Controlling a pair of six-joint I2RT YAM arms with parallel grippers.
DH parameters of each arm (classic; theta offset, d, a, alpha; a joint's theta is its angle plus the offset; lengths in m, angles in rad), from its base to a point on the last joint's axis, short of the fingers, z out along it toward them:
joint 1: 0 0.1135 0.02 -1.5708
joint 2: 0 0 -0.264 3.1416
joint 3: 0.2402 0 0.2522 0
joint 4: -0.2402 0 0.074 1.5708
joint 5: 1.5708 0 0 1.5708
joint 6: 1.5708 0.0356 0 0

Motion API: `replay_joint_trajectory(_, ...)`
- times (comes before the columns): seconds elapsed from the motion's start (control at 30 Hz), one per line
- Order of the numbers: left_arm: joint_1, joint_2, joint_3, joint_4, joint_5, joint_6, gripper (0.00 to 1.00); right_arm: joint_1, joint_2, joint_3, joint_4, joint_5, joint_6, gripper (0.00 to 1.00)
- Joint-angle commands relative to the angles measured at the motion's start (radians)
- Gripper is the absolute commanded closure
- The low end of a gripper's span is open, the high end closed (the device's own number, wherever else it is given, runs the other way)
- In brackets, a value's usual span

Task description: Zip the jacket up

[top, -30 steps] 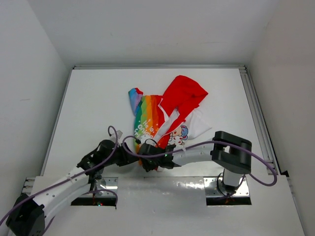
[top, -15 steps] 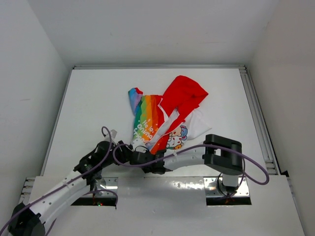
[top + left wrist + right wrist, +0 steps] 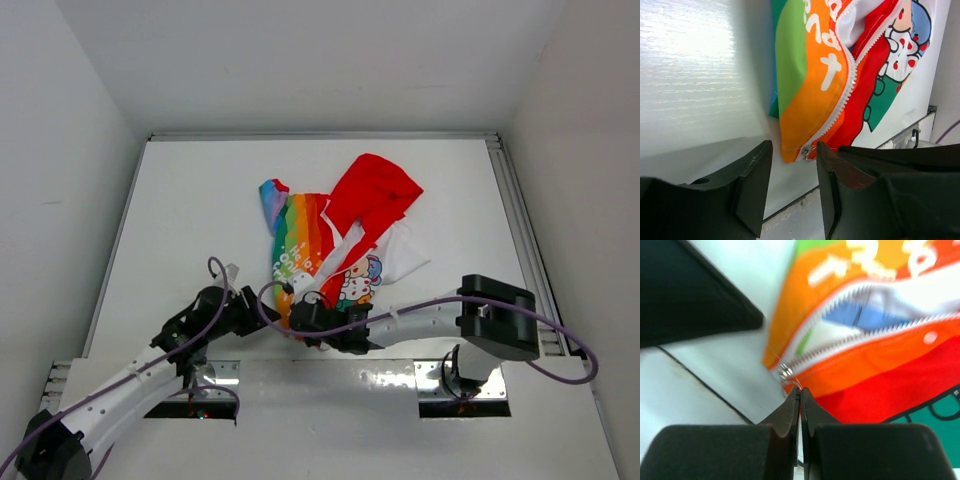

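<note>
The jacket point(image 3: 345, 225) lies on the white table, red hood at the far end, rainbow panel on the left, cartoon print on the right, its front open. Both grippers sit at its near hem. My left gripper point(image 3: 270, 301) is open; in the left wrist view point(image 3: 794, 150) its fingers straddle the hem corner where the metal zipper slider point(image 3: 806, 150) sits. My right gripper point(image 3: 303, 313) is shut; in the right wrist view point(image 3: 800, 390) its tips pinch the thin pull ring just below the slider point(image 3: 785, 371). The white zipper teeth point(image 3: 850, 342) spread apart above it.
Metal mounting plates point(image 3: 460, 385) lie along the near table edge right behind the grippers. A raised rail point(image 3: 520, 230) runs down the right side of the table. White walls enclose the table on the left, back and right.
My right arm's elbow has swung to the right and its gripper risen slightly at the hem. My left gripper stayed nearly in place. The jacket has hardly moved.
</note>
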Motion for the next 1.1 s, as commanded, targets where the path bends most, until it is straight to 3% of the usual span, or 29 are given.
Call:
replay_joint_trajectory(0.0,-0.009,-0.019,-0.108,0.060,0.026,-0.001,0.61,-0.025,-0.074,-0.007,0.118,-0.009,0.022,1.00)
replay_joint_trajectory(0.27,-0.009,-0.014,-0.124,0.109,0.086,0.018,0.63,-0.033,-0.045,-0.007,0.089,-0.096,0.066,1.00)
replay_joint_trajectory(0.33,-0.009,0.004,-0.112,0.122,0.118,0.044,0.75,-0.034,-0.045,-0.024,0.098,-0.110,0.088,1.00)
replay_joint_trajectory(0.43,-0.014,0.049,-0.113,0.137,0.132,0.080,0.96,-0.060,-0.067,-0.076,0.132,-0.182,0.144,0.88)
replay_joint_trajectory(0.47,-0.016,0.070,-0.105,0.142,0.138,0.086,0.99,-0.073,-0.070,-0.091,0.148,-0.211,0.163,0.79)
replay_joint_trajectory(0.57,-0.043,0.102,-0.095,0.152,0.129,0.109,1.00,-0.103,-0.079,-0.155,0.233,-0.294,0.207,0.68)
replay_joint_trajectory(0.83,-0.203,0.174,-0.061,0.169,0.063,0.120,1.00,-0.122,-0.083,-0.214,0.291,-0.316,0.249,0.67)
replay_joint_trajectory(1.07,-0.233,0.271,-0.024,0.160,0.048,0.127,1.00,-0.122,-0.077,-0.212,0.345,-0.366,0.233,0.90)
